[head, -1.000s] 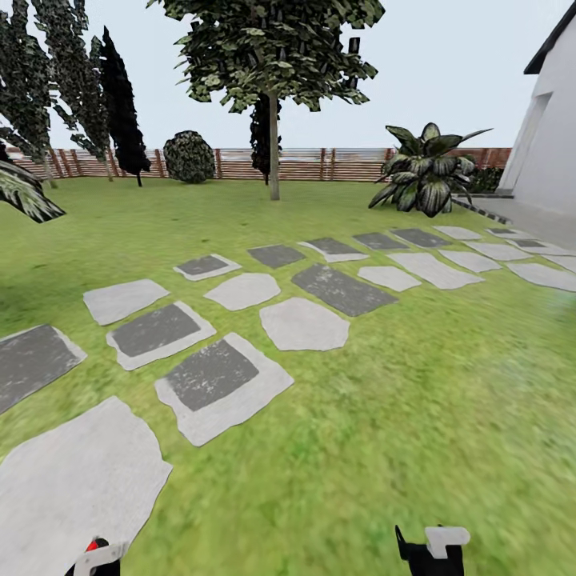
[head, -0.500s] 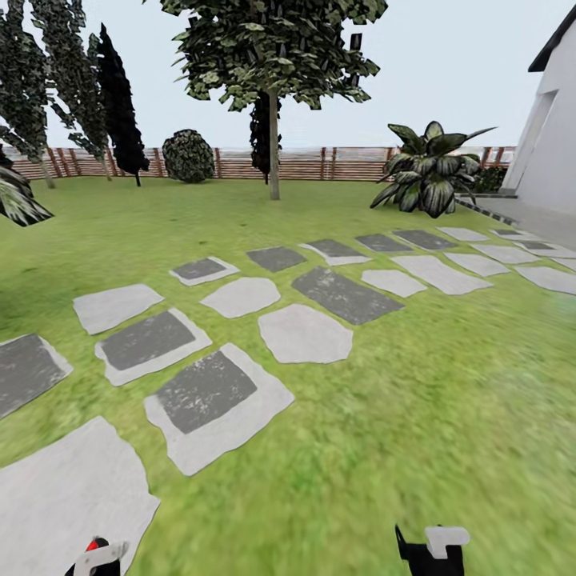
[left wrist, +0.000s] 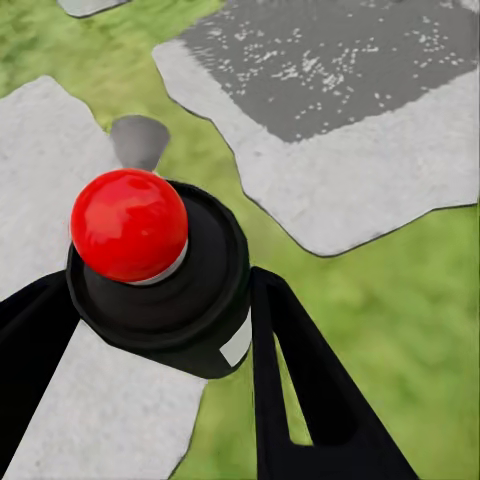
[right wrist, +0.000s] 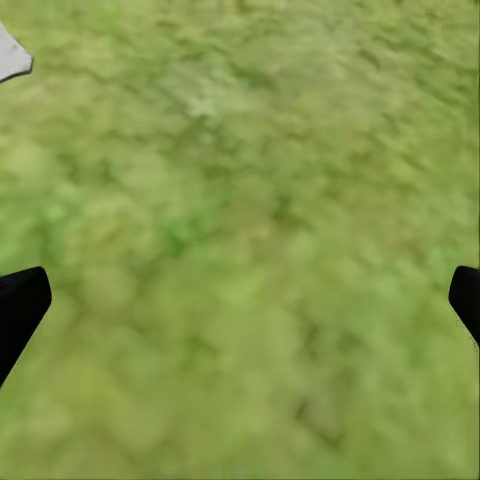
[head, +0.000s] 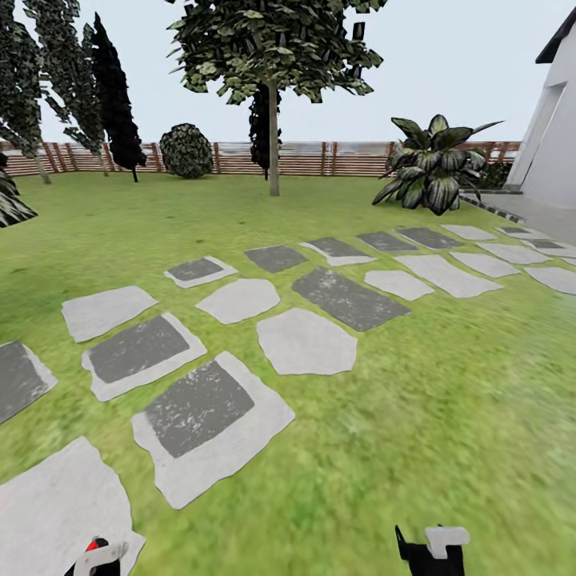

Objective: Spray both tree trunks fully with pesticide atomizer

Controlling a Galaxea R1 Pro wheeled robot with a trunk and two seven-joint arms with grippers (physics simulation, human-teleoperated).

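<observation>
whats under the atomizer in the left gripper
Below the pesticide atomizer, held in the left gripper, lie a pale stepping stone and grass. The bottle's body hides the ground directly beneath it.

Blurred grass (right wrist: 240,230) below, stone (right wrist: 10,55) corner at edge. Right gripper (right wrist: 240,305) fingertips (right wrist: 20,305) spread wide, nothing between.

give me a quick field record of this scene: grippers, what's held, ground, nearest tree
left gripper: shut on the pesticide atomizer, red top up
right gripper: open, nothing between the fingers, over grass
ground: green lawn with grey stepping stones
tree ahead: pale trunk near the wooden fence
house: white wall at far right
</observation>
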